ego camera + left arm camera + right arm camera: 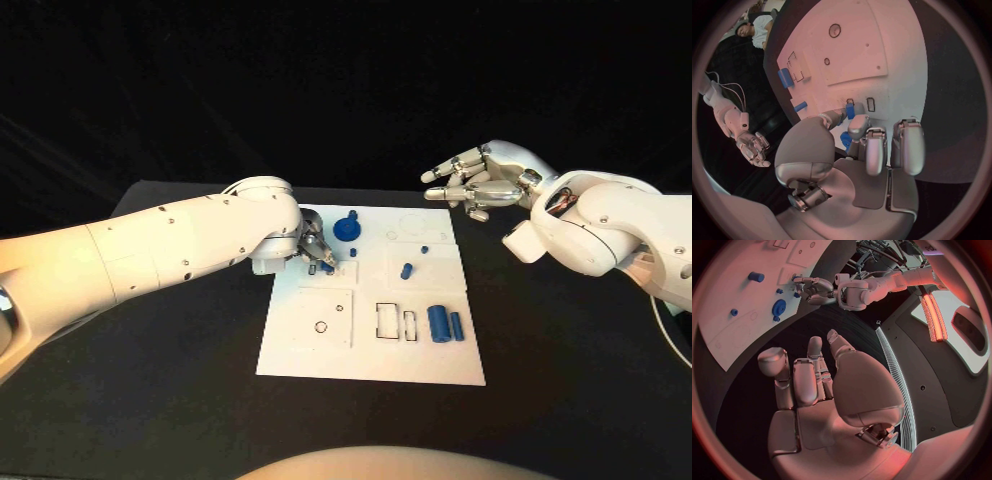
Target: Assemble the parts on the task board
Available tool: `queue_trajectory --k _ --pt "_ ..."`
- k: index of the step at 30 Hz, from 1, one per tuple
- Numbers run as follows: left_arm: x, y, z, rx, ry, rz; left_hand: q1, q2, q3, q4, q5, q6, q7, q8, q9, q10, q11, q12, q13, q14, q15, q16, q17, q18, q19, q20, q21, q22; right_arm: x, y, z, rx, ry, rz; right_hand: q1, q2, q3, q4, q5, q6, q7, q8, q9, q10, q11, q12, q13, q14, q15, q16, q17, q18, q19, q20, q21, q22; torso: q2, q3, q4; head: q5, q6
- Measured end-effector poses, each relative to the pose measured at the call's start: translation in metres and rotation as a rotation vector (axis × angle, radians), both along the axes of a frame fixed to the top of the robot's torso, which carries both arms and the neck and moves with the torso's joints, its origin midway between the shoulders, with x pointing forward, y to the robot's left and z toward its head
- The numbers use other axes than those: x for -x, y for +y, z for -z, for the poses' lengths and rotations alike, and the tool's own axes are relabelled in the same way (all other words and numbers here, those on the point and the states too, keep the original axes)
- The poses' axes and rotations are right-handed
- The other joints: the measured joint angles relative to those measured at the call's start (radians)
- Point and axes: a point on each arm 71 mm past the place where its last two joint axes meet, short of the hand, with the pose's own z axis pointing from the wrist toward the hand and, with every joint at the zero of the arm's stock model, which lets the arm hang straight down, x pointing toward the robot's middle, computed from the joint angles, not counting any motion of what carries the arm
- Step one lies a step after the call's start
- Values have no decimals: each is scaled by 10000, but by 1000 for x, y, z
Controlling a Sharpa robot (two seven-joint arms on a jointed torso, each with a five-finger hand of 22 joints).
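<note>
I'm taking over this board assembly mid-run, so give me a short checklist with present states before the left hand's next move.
1. Left hand over the task board: ok.
2. Small blue part at its fingertips: ok; firmness of grip cannot tell.
3. Right hand empty, fingers apart, off the board: ok.
4. Large blue round part close beside the left hand: cannot tell if it gives enough room.
5. Two blue cylinders away from both hands: ok.

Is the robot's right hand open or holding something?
Open: the right hand hovers beyond the task board, fingers apart, palm empty.
</note>
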Motion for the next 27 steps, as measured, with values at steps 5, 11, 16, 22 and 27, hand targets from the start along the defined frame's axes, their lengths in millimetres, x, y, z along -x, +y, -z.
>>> queue_trajectory --k 5,11,16,22,27 --pt "1 -1 1 -14 71 83 0 0 0 0 0 13 15 -1 4 0 0 0 0 0 0 0 8 -2 0 0 0 0 0 0 0 2 4 -6 0 0 0 0 0 0 0 0 0 0 1 0 0 0 0 0 -10 0 0 0 -8 -3 0 3 0 5 -3" --pt "3 -2 3 -51 178 172 0 0 2 -3 0 4 10 -1 14 0 0 0 0 0 0 0 8 -1 0 0 1 -1 0 1 0 4 6 -14 0 0 0 0 0 0 0 0 1 1 1 0 0 0 0 0 -31 0 0 0 -37 -19 1 10 -11 35 -38" --pt "3 -1 3 -77 224 204 0 0 10 -11 0 -40 -7 -1 24 -1 1 0 1 0 0 0 7 -1 0 0 1 -1 0 1 0 6 12 -22 0 0 0 0 0 0 0 0 1 1 1 0 1 0 0 0 -31 0 1 0 -37 -19 1 12 -12 45 -59" --pt "3 -1 3 -92 252 215 -1 -1 19 -20 -11 -41 -6 0 41 -1 1 0 -9 0 0 0 7 0 0 0 1 -1 0 1 1 10 22 -41 0 0 0 0 0 0 -1 0 1 1 1 1 1 0 0 0 -31 0 1 0 -37 -19 3 12 -12 59 -72" --pt "3 -1 3 -95 257 215 -2 -2 20 -22 -21 -41 -4 0 34 -1 1 0 -9 0 0 0 6 -1 0 0 1 -2 0 1 1 16 25 -44 0 0 0 0 0 -1 -1 0 2 2 2 1 1 0 0 0 -31 0 1 0 -37 -18 4 10 -15 42 -75"
